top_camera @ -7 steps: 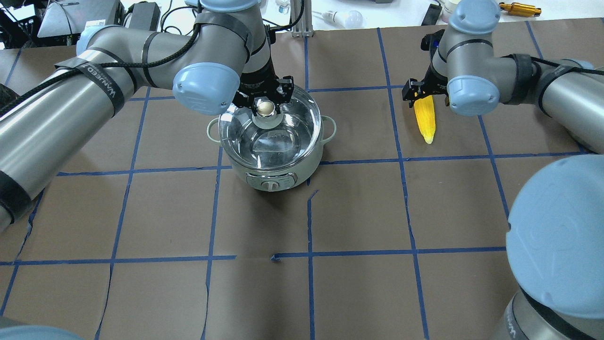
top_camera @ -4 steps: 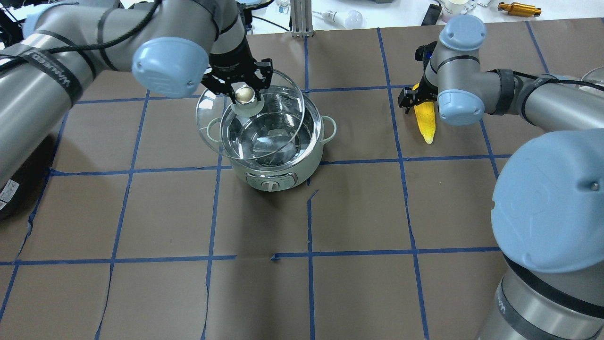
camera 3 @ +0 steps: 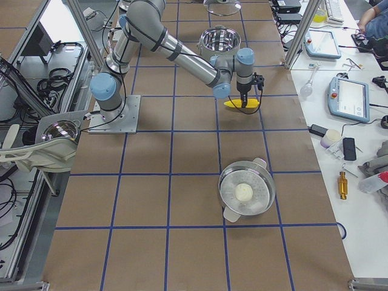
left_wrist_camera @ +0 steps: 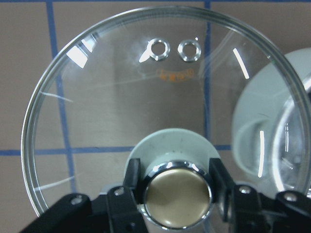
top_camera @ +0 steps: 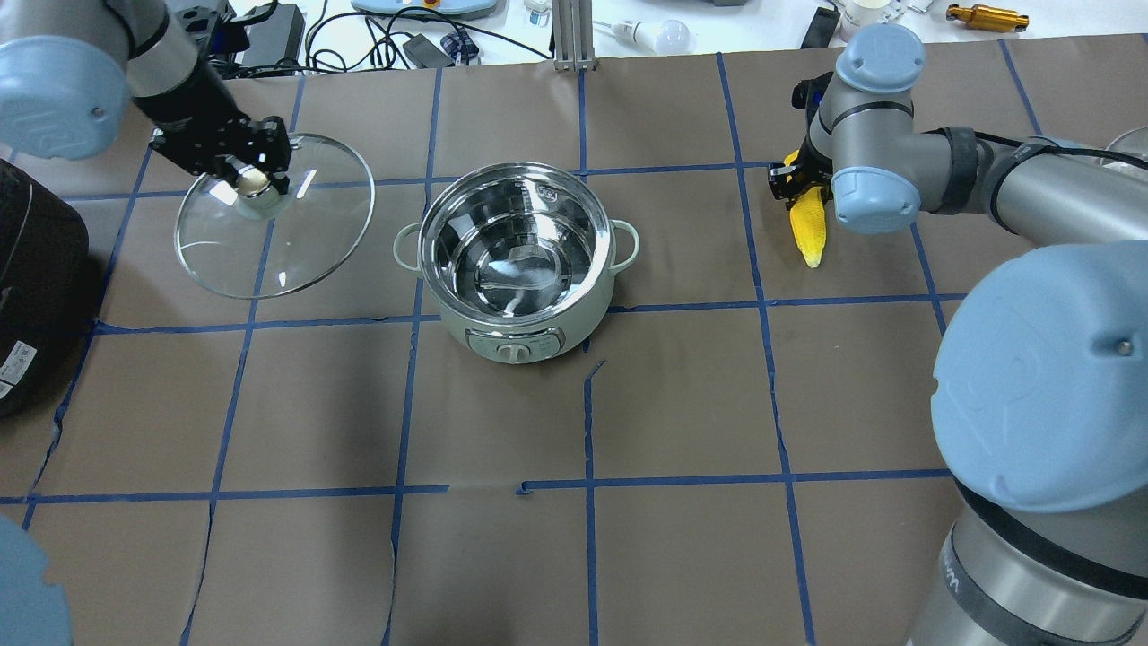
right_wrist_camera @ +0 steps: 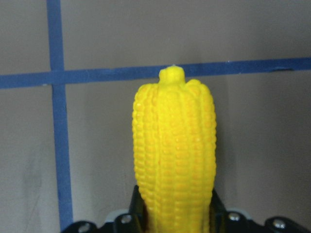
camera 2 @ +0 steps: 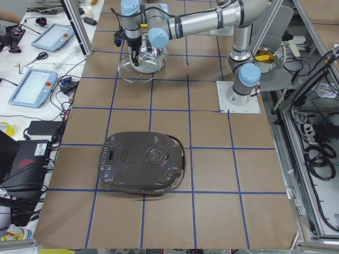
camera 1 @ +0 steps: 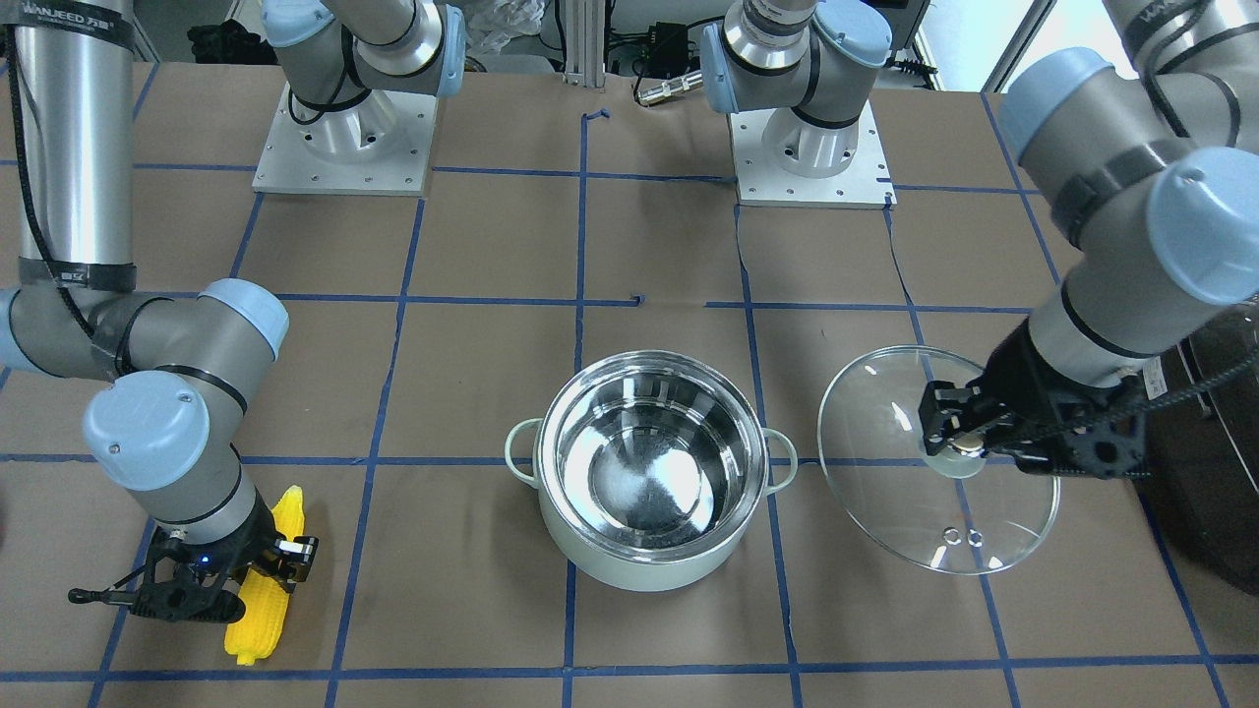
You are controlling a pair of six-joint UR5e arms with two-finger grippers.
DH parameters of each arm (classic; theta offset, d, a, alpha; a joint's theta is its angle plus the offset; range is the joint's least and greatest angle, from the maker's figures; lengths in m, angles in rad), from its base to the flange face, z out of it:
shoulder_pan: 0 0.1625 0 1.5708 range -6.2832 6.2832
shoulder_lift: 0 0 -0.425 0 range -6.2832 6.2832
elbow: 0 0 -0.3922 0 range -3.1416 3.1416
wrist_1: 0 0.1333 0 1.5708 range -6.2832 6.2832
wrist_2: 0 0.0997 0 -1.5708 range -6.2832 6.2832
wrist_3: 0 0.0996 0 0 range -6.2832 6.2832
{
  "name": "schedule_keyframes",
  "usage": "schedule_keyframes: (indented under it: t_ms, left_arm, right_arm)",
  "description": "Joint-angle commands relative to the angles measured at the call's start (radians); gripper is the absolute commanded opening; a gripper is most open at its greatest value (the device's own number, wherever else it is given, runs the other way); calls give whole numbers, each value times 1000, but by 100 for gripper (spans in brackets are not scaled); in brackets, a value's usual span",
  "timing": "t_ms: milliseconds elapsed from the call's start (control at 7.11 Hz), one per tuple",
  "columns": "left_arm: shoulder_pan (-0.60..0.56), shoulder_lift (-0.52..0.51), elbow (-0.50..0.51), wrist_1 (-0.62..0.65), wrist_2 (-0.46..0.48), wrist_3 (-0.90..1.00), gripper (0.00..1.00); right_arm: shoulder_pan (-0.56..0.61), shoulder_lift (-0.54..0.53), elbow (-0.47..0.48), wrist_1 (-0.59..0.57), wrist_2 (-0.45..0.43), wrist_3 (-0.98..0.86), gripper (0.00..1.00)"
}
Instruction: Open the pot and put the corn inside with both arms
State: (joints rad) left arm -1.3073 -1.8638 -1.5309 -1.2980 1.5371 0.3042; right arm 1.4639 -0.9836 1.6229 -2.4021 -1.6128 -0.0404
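The pale mint-green pot (top_camera: 583, 323) stands open and empty mid-table, and also shows in the front view (camera 1: 639, 565). My left gripper (top_camera: 254, 182) is shut on the knob (left_wrist_camera: 171, 194) of the clear glass lid (top_camera: 287, 242). It holds the lid about level to the left of the pot, and the lid also shows in the front view (camera 1: 905, 492). The yellow corn (top_camera: 811, 231) lies on the table right of the pot. My right gripper (top_camera: 796, 179) is shut on its middle, with fingers on both sides of the corn (right_wrist_camera: 175, 160).
A large black appliance (top_camera: 36, 260) sits at the table's left edge, close beside the held lid, and also shows in the left view (camera 2: 143, 169). A steel pan with a white round item (camera 3: 245, 193) stands far to the right. Cables and tools lie beyond the far edge.
My left gripper lifted the lid off the pot and carried it away to the left. My right gripper closed in on the corn's middle; the corn has barely moved.
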Motion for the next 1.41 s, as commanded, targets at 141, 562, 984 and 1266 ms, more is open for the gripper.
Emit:
schedule_keyframes:
  t_ms: [141,562,984,1266]
  left_arm:
    - [161,-76,-208,300,1,147,18]
    - [174,-86,-327,381,-2,170,17]
    - [186,-90,-333,378,6,146,46]
    - [180,-74,-330,378,9,99,100]
  right_arm:
    - [65,-145,-113,238,4,115,0]
    - [379,-172,-272,424,-44,359,0]
    - [591,-29,-334,414,-62,373,0]
    - [599,-23,-310,416,-53,366,46]
